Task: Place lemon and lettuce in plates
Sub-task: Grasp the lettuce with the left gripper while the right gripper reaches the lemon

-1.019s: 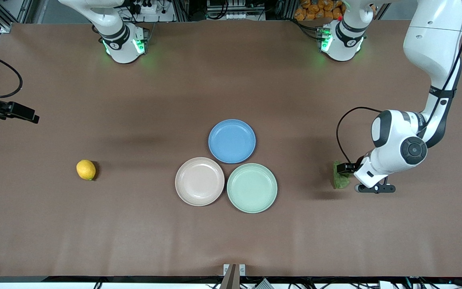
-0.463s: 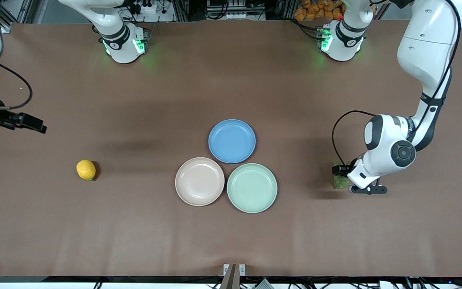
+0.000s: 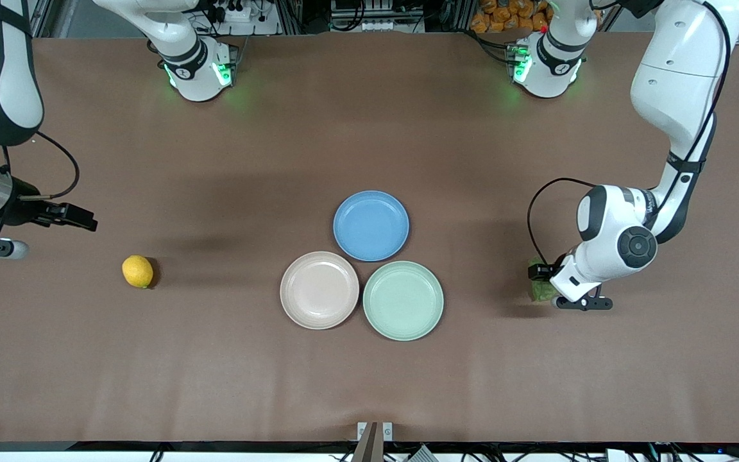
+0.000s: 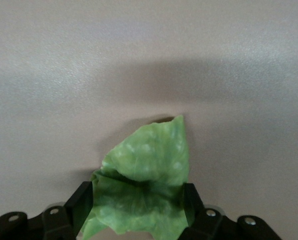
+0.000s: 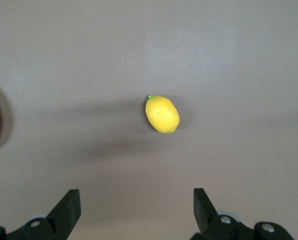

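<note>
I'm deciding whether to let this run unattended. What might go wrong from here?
The left gripper has its fingers on either side of the lettuce, which is thin and crumpled, so it may slip or tear on lifting. The right gripper is open and not yet over the lemon; the smooth oval fruit may roll away when pinched. The beige plate, green plate and blue plate lie close together, so a drop could land wrongly.

plates: pink plate (image 3: 319,290) and green plate (image 3: 403,299) touching side by side mid-table; third plate (image 3: 371,225) just farther from the front camera, between them.
lemon (image 3: 137,271): on table toward my right arm's end, well apart from plates.
lettuce (image 3: 541,290): on table toward my left arm's end, between my left gripper's (image 4: 138,206) fingers.
right gripper (image 5: 137,206): over table near lemon.
</note>
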{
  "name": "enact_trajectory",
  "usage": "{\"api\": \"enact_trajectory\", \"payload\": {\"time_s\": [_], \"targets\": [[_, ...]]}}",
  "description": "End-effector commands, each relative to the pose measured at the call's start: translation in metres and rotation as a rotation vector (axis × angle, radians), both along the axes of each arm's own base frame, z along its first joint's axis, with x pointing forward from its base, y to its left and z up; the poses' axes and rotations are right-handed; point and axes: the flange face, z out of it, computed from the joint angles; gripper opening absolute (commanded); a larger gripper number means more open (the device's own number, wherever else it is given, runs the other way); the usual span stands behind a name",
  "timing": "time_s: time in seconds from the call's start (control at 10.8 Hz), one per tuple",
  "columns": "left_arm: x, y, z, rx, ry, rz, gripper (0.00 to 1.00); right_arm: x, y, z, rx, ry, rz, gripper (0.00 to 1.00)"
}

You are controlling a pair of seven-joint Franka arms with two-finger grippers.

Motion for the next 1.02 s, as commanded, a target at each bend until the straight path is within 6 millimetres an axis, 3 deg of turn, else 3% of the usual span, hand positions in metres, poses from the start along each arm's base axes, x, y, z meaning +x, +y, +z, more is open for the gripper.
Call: {"api": "enact_trajectory", "payload": {"time_s": [0.0,0.09,0.28,0.46,0.56,0.93], "targets": [[0.000,-0.001,-0.006,0.011,-0.010,-0.032,0.64,0.016,-0.004,-0.041,0.000,0.007,0.015,1.00],[0.001,-0.001,-0.006,0.021,-0.013,-0.045,0.58,0.022,-0.003,-0.058,-0.001,0.008,0.017,1.00],[0.002,-0.002,-0.005,0.035,-0.021,-0.066,0.31,0.025,-0.002,-0.068,-0.002,0.008,0.018,1.00],[0.003,-0.002,-0.004,0.035,-0.024,-0.065,0.05,0.027,-0.007,-0.091,-0.003,0.002,0.037,1.00],[0.003,-0.002,-0.004,0.035,-0.024,-0.061,0.00,0.027,-0.016,-0.108,-0.004,-0.009,0.042,1.00],[0.008,-0.010,0.014,0.033,-0.052,-0.064,0.00,0.030,-0.041,-0.166,-0.005,-0.007,0.057,1.00]]}}
